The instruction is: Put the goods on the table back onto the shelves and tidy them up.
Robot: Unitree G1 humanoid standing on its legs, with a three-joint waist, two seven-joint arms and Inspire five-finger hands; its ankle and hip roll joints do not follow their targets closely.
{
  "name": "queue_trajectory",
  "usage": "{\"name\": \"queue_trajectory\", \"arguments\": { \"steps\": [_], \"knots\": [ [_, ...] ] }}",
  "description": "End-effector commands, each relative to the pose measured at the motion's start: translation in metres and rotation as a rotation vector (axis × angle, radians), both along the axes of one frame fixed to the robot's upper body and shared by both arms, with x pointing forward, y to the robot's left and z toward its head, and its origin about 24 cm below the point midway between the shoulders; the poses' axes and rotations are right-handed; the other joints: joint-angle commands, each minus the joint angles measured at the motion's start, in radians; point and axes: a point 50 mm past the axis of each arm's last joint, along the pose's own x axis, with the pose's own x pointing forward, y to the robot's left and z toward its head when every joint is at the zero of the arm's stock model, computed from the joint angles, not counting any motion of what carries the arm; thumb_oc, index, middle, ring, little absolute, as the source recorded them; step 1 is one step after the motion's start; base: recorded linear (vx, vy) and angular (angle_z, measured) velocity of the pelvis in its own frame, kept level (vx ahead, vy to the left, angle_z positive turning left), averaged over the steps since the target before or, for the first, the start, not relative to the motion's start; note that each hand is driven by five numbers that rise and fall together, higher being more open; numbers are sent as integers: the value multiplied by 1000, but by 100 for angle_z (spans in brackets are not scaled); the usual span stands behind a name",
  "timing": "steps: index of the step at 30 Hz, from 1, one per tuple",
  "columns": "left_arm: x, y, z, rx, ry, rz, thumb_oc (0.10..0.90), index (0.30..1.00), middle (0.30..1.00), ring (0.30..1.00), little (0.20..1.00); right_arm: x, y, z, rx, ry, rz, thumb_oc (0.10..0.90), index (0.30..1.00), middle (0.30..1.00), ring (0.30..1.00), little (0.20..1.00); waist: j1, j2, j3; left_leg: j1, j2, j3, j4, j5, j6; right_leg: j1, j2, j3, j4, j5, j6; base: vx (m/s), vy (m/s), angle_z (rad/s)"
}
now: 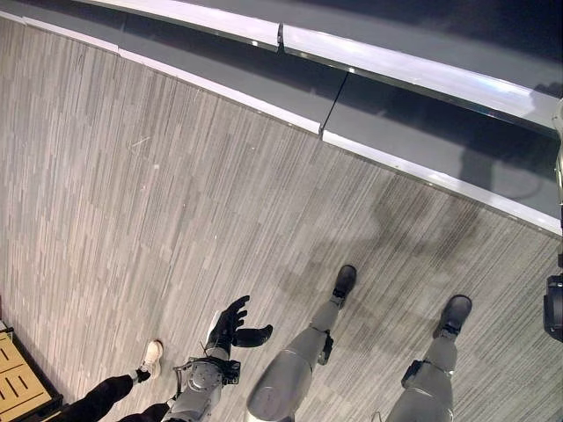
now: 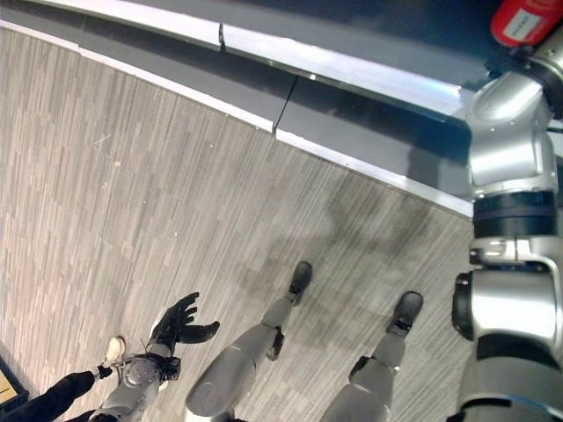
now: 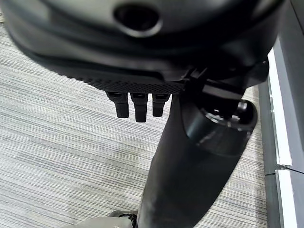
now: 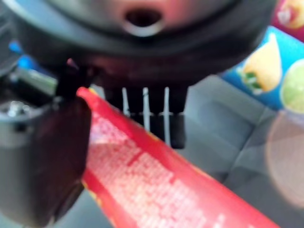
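Note:
A red tube-shaped package [image 4: 156,190] lies across my right hand [image 4: 152,118], with the thumb [image 4: 47,156] on one side and the fingers curled over the other. In the right eye view its red end [image 2: 519,19] shows at the top right corner, above my raised right arm. Behind it stand goods with blue and yellow print [image 4: 266,66] on a grey shelf. My left hand [image 1: 233,321] hangs low at my left side over the floor, its fingers relaxed and holding nothing.
A grey shelf base with a pale edge [image 1: 396,70] runs across the far side of the striped floor. A person's leg and white shoe [image 1: 151,356] stand just left of my left arm. A wooden crate [image 1: 18,378] sits at the lower left corner.

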Motion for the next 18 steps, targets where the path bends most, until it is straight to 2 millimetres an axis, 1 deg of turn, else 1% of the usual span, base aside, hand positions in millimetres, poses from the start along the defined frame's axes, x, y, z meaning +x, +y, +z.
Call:
{"name": "queue_trajectory", "arguments": {
  "steps": [1, 8, 13, 18],
  "knots": [
    [-17, 26, -4, 109, 25, 21, 800, 900, 900, 900, 900, -48, 9, 55, -258, -232, -117, 400, 300, 300, 300, 300, 31, 40, 9, 61, 66, -25, 5, -134, -63, -33, 4, -18, 197, -125, -3, 0, 0, 0],
    [-16, 26, -4, 111, 21, 15, 800, 900, 900, 900, 900, -49, 8, 60, -260, -235, -131, 400, 300, 300, 300, 300, 30, 41, 11, 53, 63, -20, 5, -133, -63, -46, 3, -11, 197, -121, -2, 1, 0, 0],
    [-18, 27, -4, 108, 23, 21, 800, 900, 900, 900, 900, -52, 0, 68, -255, -220, -164, 400, 300, 300, 300, 300, 34, 41, 7, 45, 60, -14, 5, -131, -64, -56, 2, -8, 200, -121, 0, 0, 0, 0],
    [-17, 27, -3, 104, 17, 21, 800, 900, 900, 900, 900, -51, -5, 69, -243, -194, -181, 400, 300, 300, 300, 300, 31, 40, 8, 42, 61, -12, 5, -131, -65, -65, 2, -3, 207, -123, -1, 0, 0, 0]
  ]
}}
